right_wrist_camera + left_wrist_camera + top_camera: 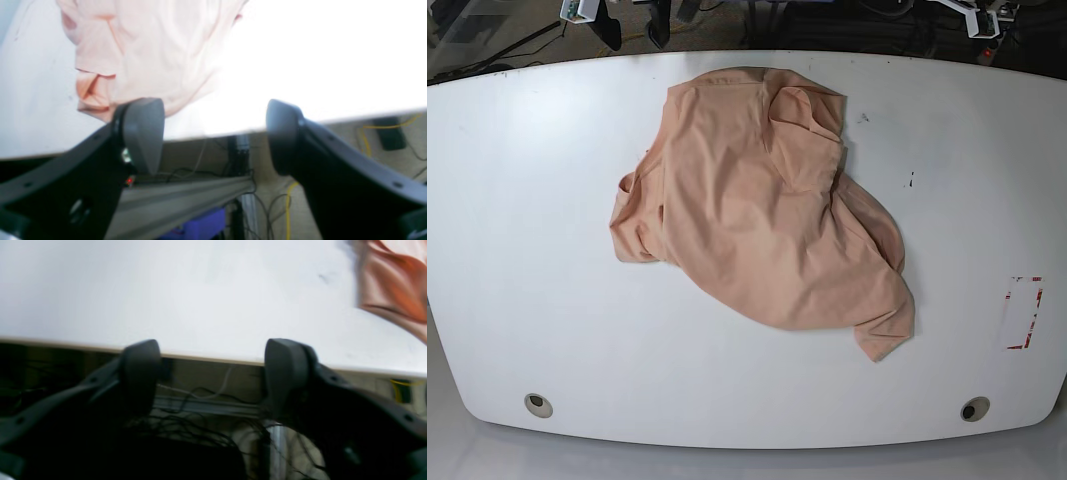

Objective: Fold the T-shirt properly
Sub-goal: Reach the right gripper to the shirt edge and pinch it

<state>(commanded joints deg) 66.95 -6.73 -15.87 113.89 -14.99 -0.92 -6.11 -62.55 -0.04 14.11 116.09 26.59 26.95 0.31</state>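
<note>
Your T-shirt (757, 210) lies rumpled on the white table (577, 340), around the middle and toward the edge where your arms come in. In the base view, one bunched part sticks out at the left with a small opening in the cloth, and a narrow flap points down toward the lower right. Near the top right of the cloth you can see a folded-over opening, with creases running down from it. The shirt has not been folded into a neat shape.

Your left gripper (213, 376) is wide open, its fingers well apart with nothing between them. It is by the table's edge, and its camera catches only a piece of the shirt in the upper right corner.

Your right gripper (215, 136) is also wide open and has hold of nothing. In its view, the lower edge of the shirt appears right beside one finger (143, 133); the picture is soft there, so you probably shouldn't read that as contact. Past the table edge, you have dark cables (186, 420) and a yellow cable (288, 210) below.
</note>
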